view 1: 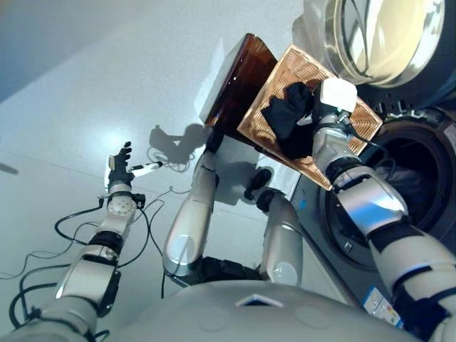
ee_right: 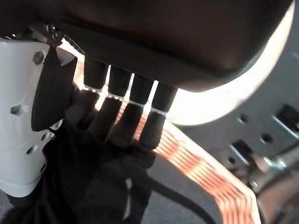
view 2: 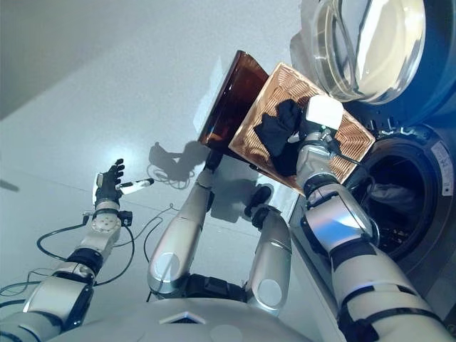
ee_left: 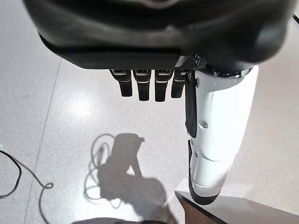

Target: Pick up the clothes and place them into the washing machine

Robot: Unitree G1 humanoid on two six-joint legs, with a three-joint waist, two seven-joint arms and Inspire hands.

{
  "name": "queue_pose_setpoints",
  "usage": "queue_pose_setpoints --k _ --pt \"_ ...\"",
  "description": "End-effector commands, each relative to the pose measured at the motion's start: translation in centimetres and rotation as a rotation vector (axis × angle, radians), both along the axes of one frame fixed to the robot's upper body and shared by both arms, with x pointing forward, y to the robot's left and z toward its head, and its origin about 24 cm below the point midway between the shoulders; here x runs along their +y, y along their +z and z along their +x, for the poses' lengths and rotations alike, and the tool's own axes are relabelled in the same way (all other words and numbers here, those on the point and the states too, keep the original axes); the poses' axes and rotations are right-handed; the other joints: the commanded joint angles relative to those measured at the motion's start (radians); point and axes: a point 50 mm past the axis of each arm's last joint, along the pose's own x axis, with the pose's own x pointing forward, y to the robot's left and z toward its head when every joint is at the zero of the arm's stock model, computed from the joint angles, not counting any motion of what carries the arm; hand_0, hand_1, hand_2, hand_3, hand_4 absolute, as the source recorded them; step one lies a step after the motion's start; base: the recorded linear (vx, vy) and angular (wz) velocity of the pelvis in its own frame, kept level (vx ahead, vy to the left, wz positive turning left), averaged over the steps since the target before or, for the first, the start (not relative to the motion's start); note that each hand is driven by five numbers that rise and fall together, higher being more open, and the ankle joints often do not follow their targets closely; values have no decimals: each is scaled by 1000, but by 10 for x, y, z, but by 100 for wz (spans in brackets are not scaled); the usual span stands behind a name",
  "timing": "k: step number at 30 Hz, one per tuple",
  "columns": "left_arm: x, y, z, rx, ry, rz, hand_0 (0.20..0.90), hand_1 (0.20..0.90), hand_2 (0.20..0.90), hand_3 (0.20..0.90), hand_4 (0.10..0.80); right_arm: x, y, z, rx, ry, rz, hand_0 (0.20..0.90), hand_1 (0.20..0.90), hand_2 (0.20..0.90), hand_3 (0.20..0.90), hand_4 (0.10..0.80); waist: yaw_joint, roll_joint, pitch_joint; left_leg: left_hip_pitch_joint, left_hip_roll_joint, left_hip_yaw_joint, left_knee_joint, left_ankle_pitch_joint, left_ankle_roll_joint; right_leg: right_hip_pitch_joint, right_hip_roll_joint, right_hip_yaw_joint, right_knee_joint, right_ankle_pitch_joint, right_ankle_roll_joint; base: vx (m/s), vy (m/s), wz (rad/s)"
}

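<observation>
Right hand curled on black clothes inside tilted copper basket beside washer drum, left hand idle w/ fingers straight; could snag on rim & drop short of opening.

The basket is copper-orange with a ribbed pattern of fine raised lines; the stand beside it is a darker translucent brown. On the basket lies black cloth, as dark as the right hand, whose thumb cover is white. Beside the basket, the washer is dark grey with a black drum opening and a chrome-ringed clear door. The floor is pale grey, finely speckled. The left hand is black, its thumb white
</observation>
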Motion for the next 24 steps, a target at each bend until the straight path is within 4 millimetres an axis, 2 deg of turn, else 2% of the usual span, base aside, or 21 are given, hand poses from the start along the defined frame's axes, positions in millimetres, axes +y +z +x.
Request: queue_pose_setpoints --k 1,9,17,19,22,23,24 --pt "12 -15 -23 82 40 33 900 900 900 900 800 -34 9 -8 -83 -84 -25 200 200 200 200 300 -27 -33 -71 42 -74 68 19 -103 15 67 27 28 -236 188 4 60 17 -6" --pt "22 -24 -39 145 92 10 900 900 900 900 800 -38 -5 -18 -105 -135 145 200 200 200 200 300 -66 -37 -116 149 -70 89 -42 -95 16 179 29 53 -323 212 16 68 44 -10" --pt "29 -39 -69 232 163 -15 900 900 900 900 800 -34 -29 -35 -167 -220 422 200 200 200 200 300 -117 -18 -162 243 -59 120 -79 -100 20 253 36 93 -370 223 22 54 45 -19" --pt "29 -41 -73 240 169 -16 900 900 900 900 800 -36 -34 -40 -146 -224 418 200 200 200 200 300 -124 -8 -169 254 -60 123 -84 -102 21 261 35 97 -375 221 22 13 29 -13" --pt "31 -41 -74 237 177 -12 900 900 900 900 800 -35 -30 -36 -130 -180 375 200 200 200 200 300 -129 8 -165 250 -61 131 -75 -104 25 251 34 106 -368 222 22 -41 21 -10" --pt "31 -40 -74 233 178 -12 900 900 900 900 800 -34 -28 -34 -131 -163 364 513 513 513 513 524 -129 11 -162 244 -61 134 -69 -104 26 244 34 107 -362 223 22 -75 17 -8" --pt "32 -39 -72 226 180 -7 900 900 900 900 800 -31 -23 -30 -136 -138 346 900 900 900 900 800 -128 15 -153 234 -61 137 -54 -109 26 231 34 110 -351 219 20 -92 6 -10"
